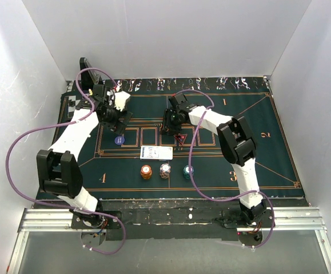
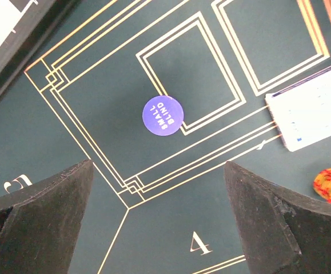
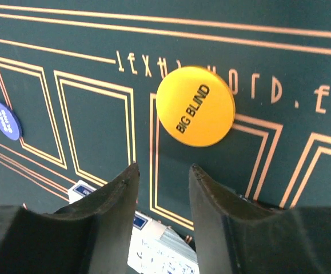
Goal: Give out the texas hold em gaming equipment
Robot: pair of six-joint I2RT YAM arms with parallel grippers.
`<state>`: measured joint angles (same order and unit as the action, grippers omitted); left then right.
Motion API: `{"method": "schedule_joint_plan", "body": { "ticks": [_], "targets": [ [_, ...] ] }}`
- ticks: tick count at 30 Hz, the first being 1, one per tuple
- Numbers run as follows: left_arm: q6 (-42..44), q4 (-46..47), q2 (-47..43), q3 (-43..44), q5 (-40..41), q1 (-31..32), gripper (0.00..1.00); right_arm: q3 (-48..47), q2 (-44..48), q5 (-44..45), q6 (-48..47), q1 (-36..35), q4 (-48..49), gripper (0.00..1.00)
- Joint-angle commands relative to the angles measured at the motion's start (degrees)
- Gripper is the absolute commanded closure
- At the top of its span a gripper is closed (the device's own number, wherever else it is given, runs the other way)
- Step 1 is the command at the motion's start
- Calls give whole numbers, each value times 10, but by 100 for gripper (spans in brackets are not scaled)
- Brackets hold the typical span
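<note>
A purple "small blind" disc (image 2: 163,115) lies flat on the green poker mat (image 1: 268,160); it also shows in the top view (image 1: 119,139). My left gripper (image 2: 158,165) hovers well above it, open and empty. A yellow "big blind" disc (image 3: 195,106) lies on the mat just beyond my right gripper (image 3: 164,167), which is partly open, closing and empty. The deck of cards (image 1: 156,152) lies mid-mat. Orange (image 1: 146,171), whitish (image 1: 164,170) and teal (image 1: 188,172) chip stacks stand in a row nearer me. A red triangle marker (image 1: 180,138) sits under the right wrist.
A black-and-white chessboard (image 1: 68,105) and a black angled stand (image 1: 88,71) are at the far left corner. White walls enclose the mat on three sides. The numbers 1 to 4 mark places on the mat.
</note>
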<state>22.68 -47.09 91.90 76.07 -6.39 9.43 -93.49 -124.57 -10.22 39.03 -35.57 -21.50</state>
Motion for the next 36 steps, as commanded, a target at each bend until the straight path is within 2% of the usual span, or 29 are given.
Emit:
{"method": "schedule_joint_plan", "body": {
  "ticks": [1,10,16,30,32,36],
  "targets": [
    [-33,-57,-34,39,-45,-7,2,-52,-31,18,0,4,-33,55],
    [-45,-63,-46,42,-42,-13,2,-110,-74,33,0,27,-63,58],
    [-48,-61,-50,35,-38,-20,2,-192,-120,58,-3,37,-109,59],
    [-50,-49,-68,4,-35,-39,2,-321,-185,83,8,56,-144,59],
    [-50,-49,-68,7,-36,-42,2,-301,-158,95,4,55,-145,59],
    [-55,-52,-68,18,-43,-48,2,-194,-73,122,4,52,-100,52]
  ]
}}
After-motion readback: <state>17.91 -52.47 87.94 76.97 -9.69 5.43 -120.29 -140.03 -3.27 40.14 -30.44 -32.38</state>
